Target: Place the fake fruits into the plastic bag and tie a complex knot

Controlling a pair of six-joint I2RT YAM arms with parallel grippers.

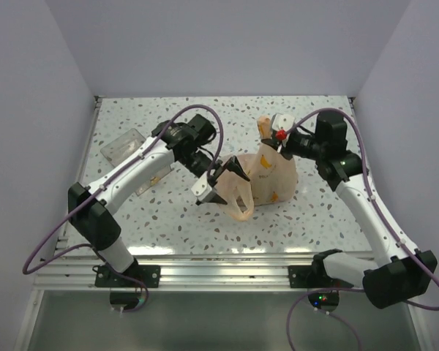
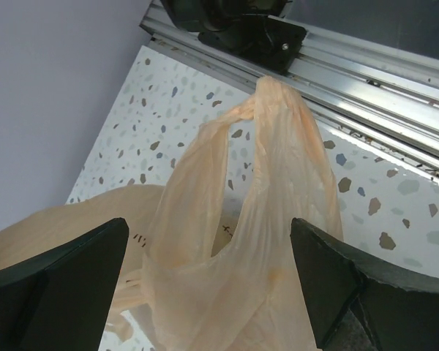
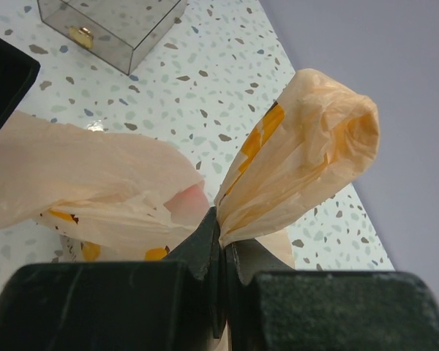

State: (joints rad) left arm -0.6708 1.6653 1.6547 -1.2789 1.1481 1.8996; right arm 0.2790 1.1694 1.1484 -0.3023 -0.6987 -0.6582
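clear rigid plastic, the clear tray (image 1: 124, 146) sits far left on the speckled surface (image 1: 314, 110), well apart from the work. next to the right, the left pincer (image 1: 223, 183) hangs over the near-left side of the plastic bag (image 1: 271, 175). its jaws stand wide apart and grip nothing. in the left wrist view the near loop (image 2: 278, 146) of the bag rises between the two fingers (image 2: 66, 285) without clearly touching either, and its long axis runs away from the pincer toward the near rail of the surface.

the bag's body lies at mid-surface between the two arms, slumped and bulging. the fake fruits cannot be picked out. i judge they are inside, since the bag bulges; the yellow-orange patches are printed on the film.

furthest right, the right pincer (image 1: 276, 142) is clamped tight on the bag's far loop (image 1: 265, 126), pinching the film just below a puffed end that stands up and toward the far side.

the next move turns on the near loop: it is already framed by the open left jaws, so the left arm is the nearer one, and closing across the strand's length would give it the second tail for the knot.
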